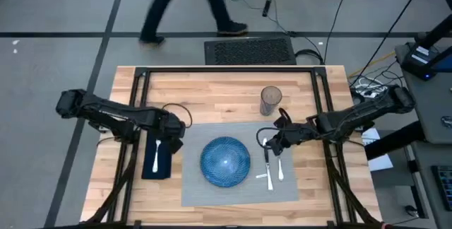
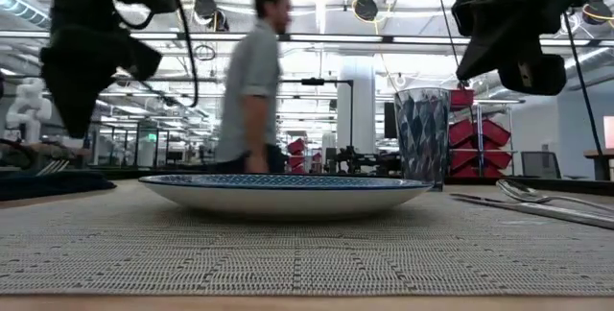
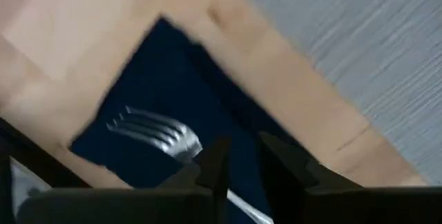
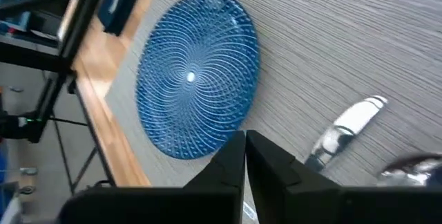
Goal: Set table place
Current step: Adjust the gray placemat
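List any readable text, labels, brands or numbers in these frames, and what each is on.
None readable in any view.
The plate, glass, napkin, fork and placemat show patterns or plain surfaces only, no lettering.
The red bins behind the table carry no legible marks.

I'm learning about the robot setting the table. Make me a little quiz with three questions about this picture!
1. True or false: the blue plate lies on the grey placemat.
2. What does the fork rest on?
3. Which stands nearest the glass: A) left pincer, B) right pincer, C) napkin?

Key: 1 true. 2 the dark blue napkin. 3 B.
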You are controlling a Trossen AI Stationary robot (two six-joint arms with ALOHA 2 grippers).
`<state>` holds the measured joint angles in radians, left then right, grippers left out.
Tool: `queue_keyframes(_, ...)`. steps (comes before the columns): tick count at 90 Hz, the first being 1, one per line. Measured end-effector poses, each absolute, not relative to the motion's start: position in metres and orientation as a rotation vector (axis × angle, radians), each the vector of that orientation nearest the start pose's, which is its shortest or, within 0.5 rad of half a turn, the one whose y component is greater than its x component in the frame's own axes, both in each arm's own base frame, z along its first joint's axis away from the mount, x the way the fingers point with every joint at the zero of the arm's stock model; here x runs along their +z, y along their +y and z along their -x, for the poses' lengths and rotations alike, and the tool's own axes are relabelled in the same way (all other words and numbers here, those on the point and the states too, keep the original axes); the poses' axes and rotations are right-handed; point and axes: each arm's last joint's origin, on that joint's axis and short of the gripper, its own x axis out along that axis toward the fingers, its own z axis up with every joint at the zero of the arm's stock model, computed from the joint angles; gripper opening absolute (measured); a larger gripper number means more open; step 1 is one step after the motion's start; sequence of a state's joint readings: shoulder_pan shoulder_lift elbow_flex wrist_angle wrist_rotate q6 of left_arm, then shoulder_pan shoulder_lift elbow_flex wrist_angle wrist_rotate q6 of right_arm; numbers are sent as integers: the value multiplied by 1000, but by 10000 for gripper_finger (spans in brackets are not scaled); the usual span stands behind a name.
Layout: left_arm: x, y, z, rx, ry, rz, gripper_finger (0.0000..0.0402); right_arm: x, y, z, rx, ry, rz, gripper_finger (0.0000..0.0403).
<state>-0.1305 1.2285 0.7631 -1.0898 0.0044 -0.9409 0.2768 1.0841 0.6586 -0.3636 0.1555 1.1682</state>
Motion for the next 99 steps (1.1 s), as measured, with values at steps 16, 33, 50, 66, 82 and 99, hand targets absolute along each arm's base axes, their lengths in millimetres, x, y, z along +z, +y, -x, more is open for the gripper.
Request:
queue_keyframes(16, 192, -33, -171, 635, 1517, 700, 60, 218, 52, -201, -378, 785, -918, 0)
queue_keyframes(33, 182, -42, -165, 643, 1546, 752, 60, 216, 52, -198, -399, 816, -901, 0)
queue_keyframes(50, 167, -50, -163, 611, 1524, 804, 60, 215, 51, -197, -408, 831, -891, 0)
queue_keyframes(66, 157, -54, -161, 643, 1520, 832, 60, 214, 51, -196, -416, 842, -886, 0)
queue_keyframes(82, 146, -57, -160, 636, 1541, 843, 60, 213, 51, -195, -422, 850, -881, 0)
queue_keyframes(99, 140, -62, -172, 580, 1488, 911, 60, 213, 51, -195, -420, 851, -878, 0)
